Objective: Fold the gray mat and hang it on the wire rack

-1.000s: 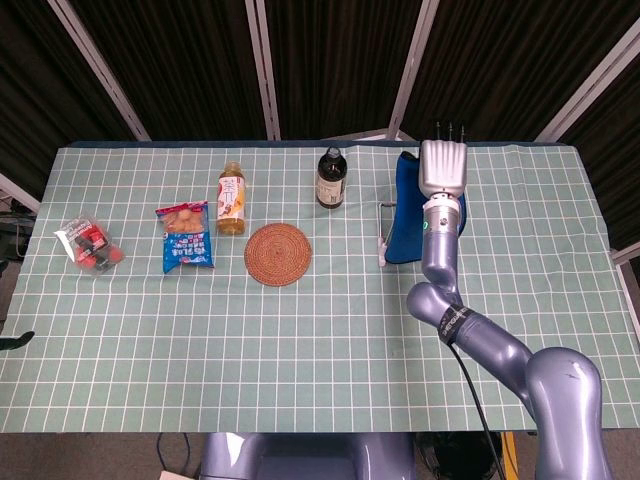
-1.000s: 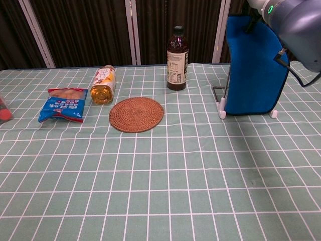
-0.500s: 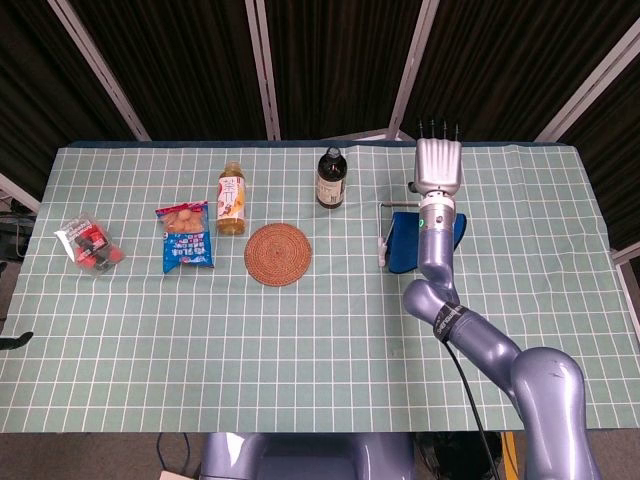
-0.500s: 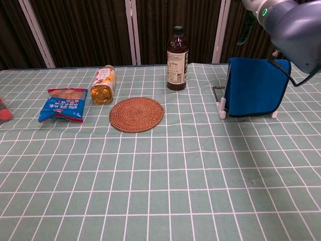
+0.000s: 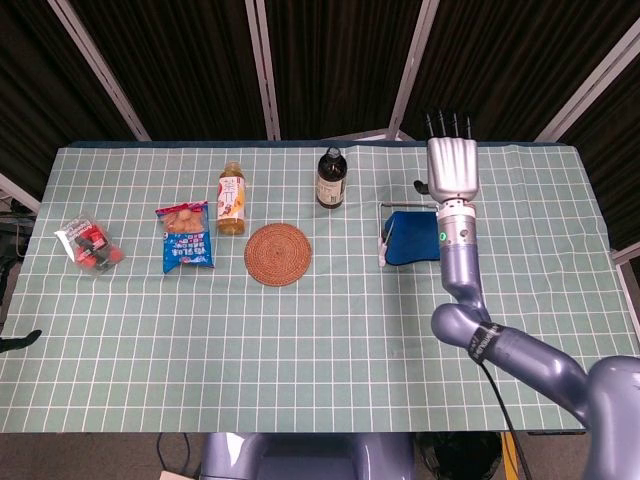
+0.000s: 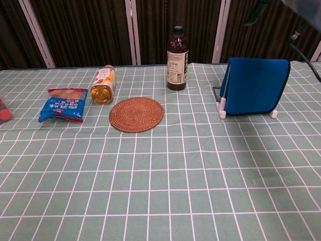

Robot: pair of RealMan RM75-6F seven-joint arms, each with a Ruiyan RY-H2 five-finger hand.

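**Mat draped over the wire rack, right robot hand raised above it**

Mat [image 6: 256, 85], blue in these views though the task calls it gray, hangs folded over the wire rack [image 6: 221, 106] at the right rear of the tabletop [image 5: 300, 330]. In the chest view its front face drops from the rack's top bar almost to the checked cloth, with a dark trim along its edges. The rack's white feet show at the lower left and lower right corners of the mat, and a thin wire frame sticks out to the left behind it.

The right robot hand [image 5: 453, 165] is above the rack in the head view, back of the hand toward the camera, its dark fingertips [image 5: 447, 122] pointing toward the far edge of the tabletop. The fingers lie straight and side by side; nothing is in the hand, and it is released and clear of the mat. The chest view catches only a sliver of the arm at the top right corner. Only a dark tip of the left robot hand appears, at the left edge of the head view.

Across the rest of the tabletop: a dark bottle [image 6: 177, 59] stands upright to the left of the rack, a round woven coaster [image 6: 136, 114] lies nearer the front, a bottle of amber drink [image 6: 103, 84] lies on its side, a blue snack packet [image 6: 65, 104] sits beside it, and a small red packet [image 5: 90, 245] is at the far left.
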